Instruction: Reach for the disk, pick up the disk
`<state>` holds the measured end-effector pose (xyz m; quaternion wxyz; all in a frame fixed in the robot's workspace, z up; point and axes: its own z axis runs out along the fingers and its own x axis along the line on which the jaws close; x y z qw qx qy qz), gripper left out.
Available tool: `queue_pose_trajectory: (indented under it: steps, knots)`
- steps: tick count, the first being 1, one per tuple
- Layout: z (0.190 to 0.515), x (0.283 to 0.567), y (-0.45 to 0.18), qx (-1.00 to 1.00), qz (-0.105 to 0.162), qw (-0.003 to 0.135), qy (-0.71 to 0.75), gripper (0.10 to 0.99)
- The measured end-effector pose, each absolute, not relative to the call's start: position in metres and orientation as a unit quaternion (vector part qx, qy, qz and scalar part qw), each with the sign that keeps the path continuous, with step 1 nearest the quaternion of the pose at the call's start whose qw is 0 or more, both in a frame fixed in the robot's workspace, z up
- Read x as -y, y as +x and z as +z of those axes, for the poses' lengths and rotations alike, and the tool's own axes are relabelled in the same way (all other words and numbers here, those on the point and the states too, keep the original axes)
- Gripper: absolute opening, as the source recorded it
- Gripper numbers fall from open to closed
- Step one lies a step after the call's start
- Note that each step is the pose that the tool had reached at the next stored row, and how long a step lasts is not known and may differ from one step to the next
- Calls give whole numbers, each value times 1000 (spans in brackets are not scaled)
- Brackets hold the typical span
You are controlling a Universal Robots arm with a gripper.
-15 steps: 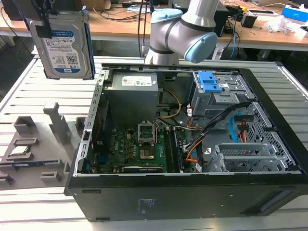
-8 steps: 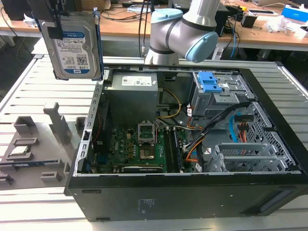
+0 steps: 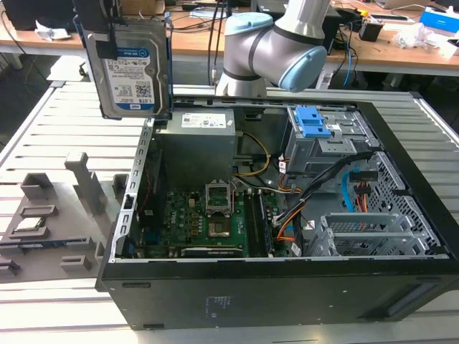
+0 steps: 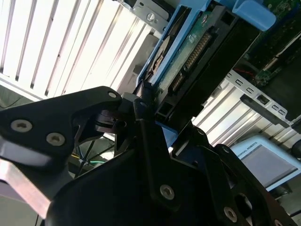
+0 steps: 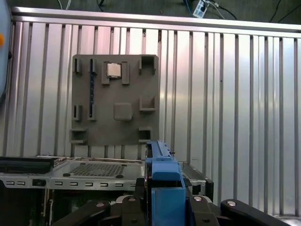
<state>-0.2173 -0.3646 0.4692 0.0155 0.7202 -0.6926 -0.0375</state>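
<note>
The disk [image 3: 133, 68], a silver-grey hard drive with a white-and-blue label and a blue frame, hangs upright in the air above the slatted table, at the exterior view's upper left, beside the open computer case's back corner. My gripper [image 3: 109, 32] grips its top edge from above, shut on it. In the second wrist view the black fingers [image 4: 141, 106] clamp the disk [image 4: 197, 52] by its edge, with its circuit-board side showing. In the first wrist view the disk's blue frame edge [image 5: 162, 174] sits between the gripper's [image 5: 164, 207] black links.
The open computer case [image 3: 287, 287] lies on the slatted metal table [image 3: 43, 129], with a grey drive cage and blue latches [image 3: 313, 122] inside. A grey fixture plate [image 5: 115, 101] holding a small square chip [image 5: 113, 69] lies beside the case. The arm's elbow [image 3: 280, 50] stands behind the case.
</note>
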Motion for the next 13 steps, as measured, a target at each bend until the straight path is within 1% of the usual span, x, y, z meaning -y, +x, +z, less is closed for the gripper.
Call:
queue_pose_trajectory:
  steps: [13]
  knots:
    - [469,364,-163,693,-37,16,720,365]
